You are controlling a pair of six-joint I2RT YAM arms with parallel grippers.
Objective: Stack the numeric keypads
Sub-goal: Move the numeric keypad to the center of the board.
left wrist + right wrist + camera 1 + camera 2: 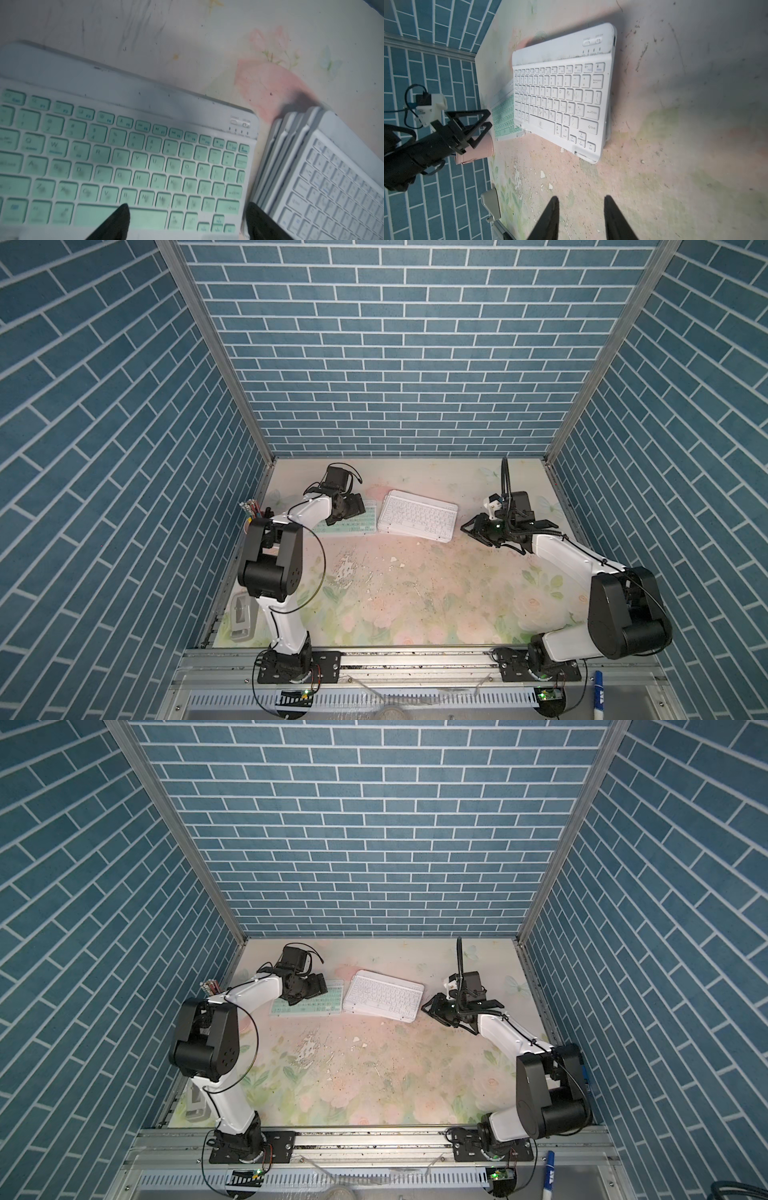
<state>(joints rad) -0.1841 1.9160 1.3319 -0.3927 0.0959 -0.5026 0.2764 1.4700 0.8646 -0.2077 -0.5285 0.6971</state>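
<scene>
Worktop: pastel floral-print worktop (415,593), scuffed, flaking.
Room: blue brick-pattern walls (395,344) box you in.
Claws: your left claw (187,205) spread over thin green-keyed keypad (124,162); right claw (581,197) spread, empty.

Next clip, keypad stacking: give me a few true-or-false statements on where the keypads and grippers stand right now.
1. The white keypad tops the stack. True.
2. The green keypad lies on the stack. False: it lies flat on the table beside the stack.
3. The right gripper holds a keypad. False: it is open and empty, over bare table, apart from the stack.
4. The left gripper is over the green keypad, fingers apart. True.
</scene>
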